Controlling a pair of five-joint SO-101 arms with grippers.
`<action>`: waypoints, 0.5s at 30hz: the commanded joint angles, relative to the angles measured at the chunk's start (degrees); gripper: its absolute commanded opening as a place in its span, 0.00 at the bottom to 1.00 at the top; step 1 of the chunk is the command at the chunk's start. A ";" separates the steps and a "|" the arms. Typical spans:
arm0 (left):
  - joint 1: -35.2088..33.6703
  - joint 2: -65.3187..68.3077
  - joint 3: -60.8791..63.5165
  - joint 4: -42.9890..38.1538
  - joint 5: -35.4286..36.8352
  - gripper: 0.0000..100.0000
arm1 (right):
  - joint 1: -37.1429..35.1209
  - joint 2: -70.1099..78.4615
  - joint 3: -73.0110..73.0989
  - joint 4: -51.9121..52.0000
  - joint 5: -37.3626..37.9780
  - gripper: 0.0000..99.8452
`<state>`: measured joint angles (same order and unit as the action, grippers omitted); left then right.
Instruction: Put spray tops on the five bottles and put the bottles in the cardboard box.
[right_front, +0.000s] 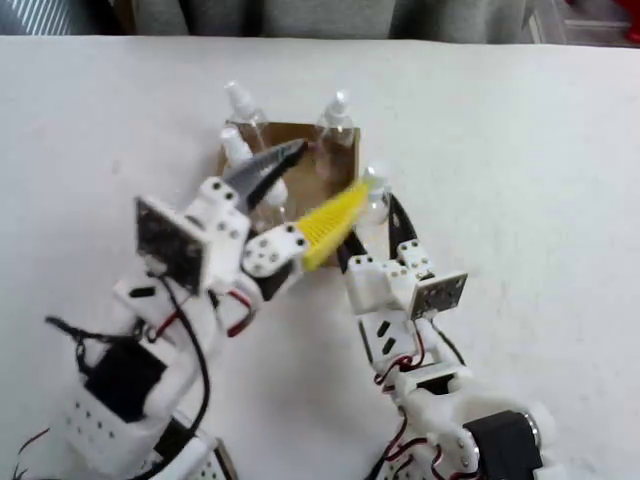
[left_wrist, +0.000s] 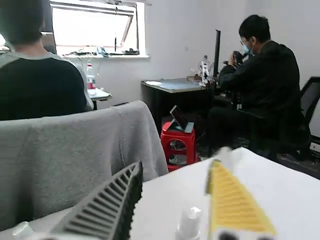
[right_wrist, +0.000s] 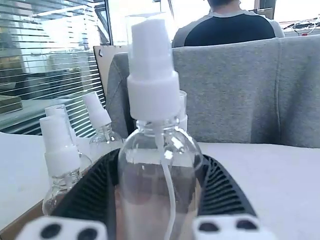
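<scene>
Centrally, the right gripper (right_wrist: 160, 159) is clenched around a capped bottle (right_wrist: 157, 200), apparently at the right edge of the cardboard box (right_front: 288, 129). The left gripper (right_front: 330, 168) hangs spread wide over it.

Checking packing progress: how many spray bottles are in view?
5 bottles: one held by the right gripper at the cardboard box's right edge, one at its far-left corner, one far-right, two inside at left. The left gripper partly hides one.

An office: desks (left_wrist: 170, 85), a window (left_wrist: 92, 27), a red stool (left_wrist: 179, 145).
</scene>
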<state>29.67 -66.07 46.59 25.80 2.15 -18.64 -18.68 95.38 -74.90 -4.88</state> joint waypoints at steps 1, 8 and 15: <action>-5.67 -6.55 -3.25 2.55 0.18 0.07 | 1.98 -2.15 0.44 -0.31 -0.53 0.02; -12.62 -16.57 -3.16 13.54 0.18 0.09 | 2.42 -2.15 -3.87 -0.13 -0.09 0.02; -18.86 -23.96 -0.26 20.84 0.18 0.09 | 1.98 -2.15 -10.64 2.07 -0.09 0.02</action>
<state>13.93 -87.16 46.42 44.18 2.15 -16.79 -19.03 89.32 -74.64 -4.88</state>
